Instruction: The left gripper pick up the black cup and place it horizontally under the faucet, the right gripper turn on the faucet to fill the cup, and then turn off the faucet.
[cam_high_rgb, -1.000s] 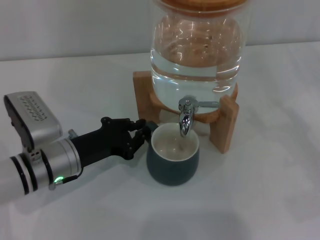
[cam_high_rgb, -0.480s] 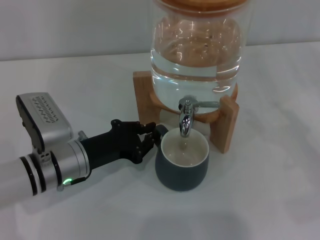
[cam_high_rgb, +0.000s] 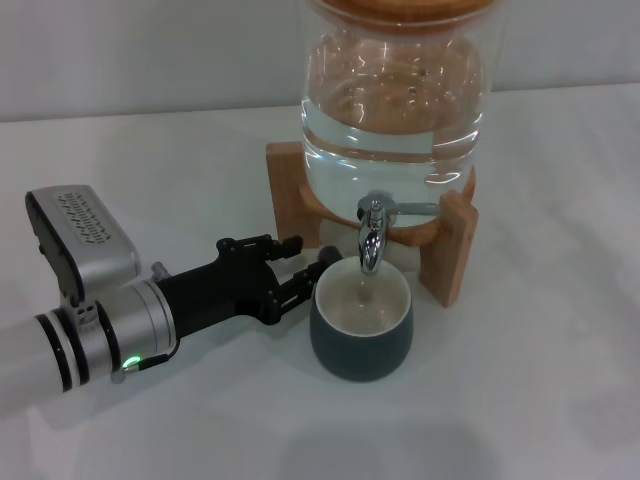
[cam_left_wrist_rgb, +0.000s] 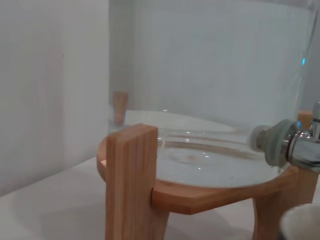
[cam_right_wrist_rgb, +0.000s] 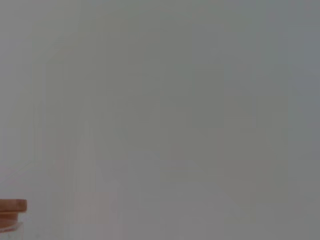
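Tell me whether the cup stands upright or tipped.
Upright: the cup sits on its base under the faucet, its round mouth facing up.

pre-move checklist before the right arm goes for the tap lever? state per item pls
1. Black cup upright on the table: ok.
2. Cup mouth under the faucet spout: ok.
3. Left gripper open, fingers at the cup's handle side; clear of the cup: cannot tell.
4. Faucet lever off, no stream visible: ok.
5. Right gripper position: cannot tell, not in the head view.
6. Glass jar holds water, seated on its wooden stand: ok.
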